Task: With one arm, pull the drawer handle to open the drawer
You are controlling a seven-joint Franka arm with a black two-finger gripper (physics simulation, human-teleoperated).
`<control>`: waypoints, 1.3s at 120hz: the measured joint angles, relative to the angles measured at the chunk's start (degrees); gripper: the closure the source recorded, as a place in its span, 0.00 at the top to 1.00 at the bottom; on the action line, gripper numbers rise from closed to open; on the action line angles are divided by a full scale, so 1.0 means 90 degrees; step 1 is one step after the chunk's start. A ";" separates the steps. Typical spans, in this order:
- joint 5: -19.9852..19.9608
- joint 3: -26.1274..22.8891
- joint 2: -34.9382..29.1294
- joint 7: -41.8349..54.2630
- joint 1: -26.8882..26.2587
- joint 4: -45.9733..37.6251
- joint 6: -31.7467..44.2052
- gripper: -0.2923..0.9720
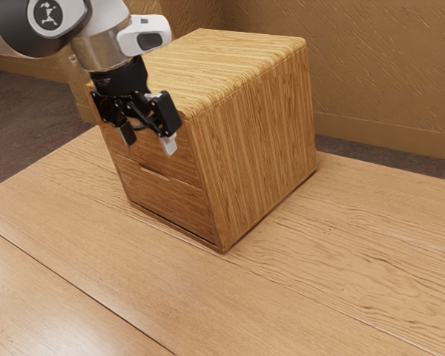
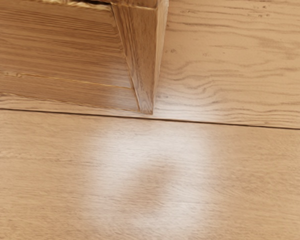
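Gripper (image 1: 147, 139), fingers spread and grasping nothing, positioned before the upper drawer (image 1: 182, 163) of the wooden cabinet (image 1: 245, 111).

Cabinet (image 1: 241, 111) light striped woodgrain; table (image 1: 319, 289) same tan grain; gripper (image 1: 147, 141) black, fingertips (image 1: 169, 145) white; arm (image 1: 15, 37) white

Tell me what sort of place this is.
Probably a plain indoor room set up as a robot workspace: a broad light wooden table, a boxy wood-grain drawer cabinet standing on it, and wood-panelled walls above a dark floor.
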 joint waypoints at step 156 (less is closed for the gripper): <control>-0.0561 0.0135 -0.0981 -0.6843 0.0775 -0.1218 0.1400 0.73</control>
